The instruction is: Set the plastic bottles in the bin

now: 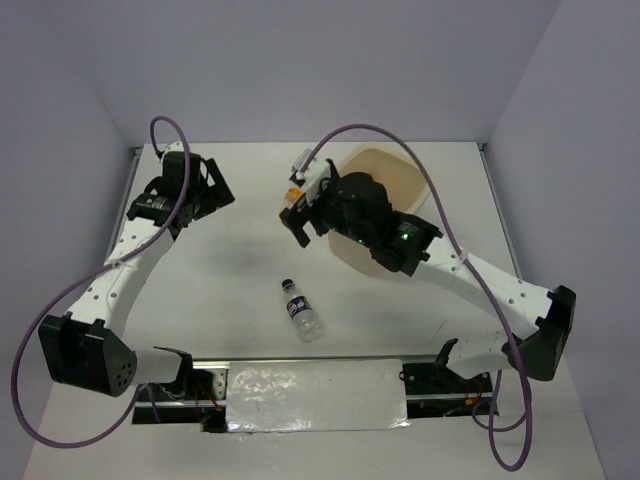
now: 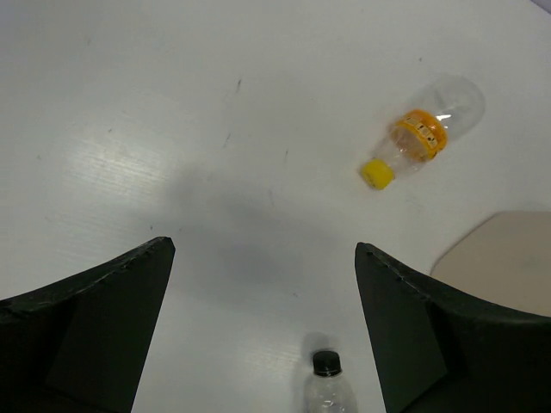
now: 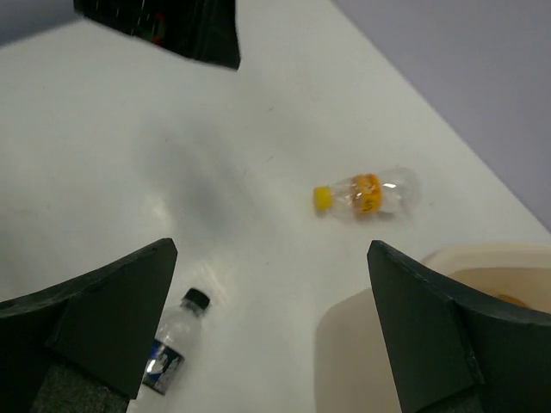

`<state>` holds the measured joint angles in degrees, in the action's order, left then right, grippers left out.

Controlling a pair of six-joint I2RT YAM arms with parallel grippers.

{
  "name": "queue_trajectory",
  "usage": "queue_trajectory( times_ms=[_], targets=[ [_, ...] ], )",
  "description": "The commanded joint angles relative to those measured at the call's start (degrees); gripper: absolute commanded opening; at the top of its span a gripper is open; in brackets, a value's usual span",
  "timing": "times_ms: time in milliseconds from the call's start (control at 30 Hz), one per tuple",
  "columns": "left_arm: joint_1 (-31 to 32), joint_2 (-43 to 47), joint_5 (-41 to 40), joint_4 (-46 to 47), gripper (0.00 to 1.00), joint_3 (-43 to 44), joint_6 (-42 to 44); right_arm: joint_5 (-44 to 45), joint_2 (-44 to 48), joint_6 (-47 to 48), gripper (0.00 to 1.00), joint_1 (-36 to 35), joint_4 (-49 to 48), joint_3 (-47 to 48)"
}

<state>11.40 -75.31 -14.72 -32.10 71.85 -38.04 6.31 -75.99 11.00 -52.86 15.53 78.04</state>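
Two plastic bottles lie on the white table. The clear one with a dark cap and blue label rests near the front centre. The clear one with a yellow cap and orange band lies just left of the cream bin. My right gripper hovers open beside the bin, over the table between both bottles. At the far left, my left gripper also hangs open and holds nothing.
The right arm crosses over the bin's near half and hides it in the top view. Grey walls close in the table at the back and sides. A shiny sheet lies along the front edge between the arm bases.
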Motion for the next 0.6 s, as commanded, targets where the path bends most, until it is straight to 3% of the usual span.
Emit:
queue_trajectory(
  times_ms=[0,167,267,567],
  targets=[
    [-0.76,4.90,-2.07,-0.86,0.99,-1.44,-2.12,-2.80,-2.04,2.25,1.00,-3.82,-2.97,-2.36],
    [-1.03,8.07,-5.05,-3.23,0.99,-4.00,-3.00,1.86,-8.73,-1.85,1.00,-7.17,2.75,-2.27],
    [-1.12,11.05,-5.14,-3.24,0.99,-6.28,-3.27,1.96,-9.62,-5.99,1.00,-7.61,-0.76,-7.98],
    [-1.12,14.22,-3.65,-2.01,0.99,-12.26,-2.92,1.00,-14.28,-10.12,1.00,-11.03,0.92,-15.37]
  ],
)
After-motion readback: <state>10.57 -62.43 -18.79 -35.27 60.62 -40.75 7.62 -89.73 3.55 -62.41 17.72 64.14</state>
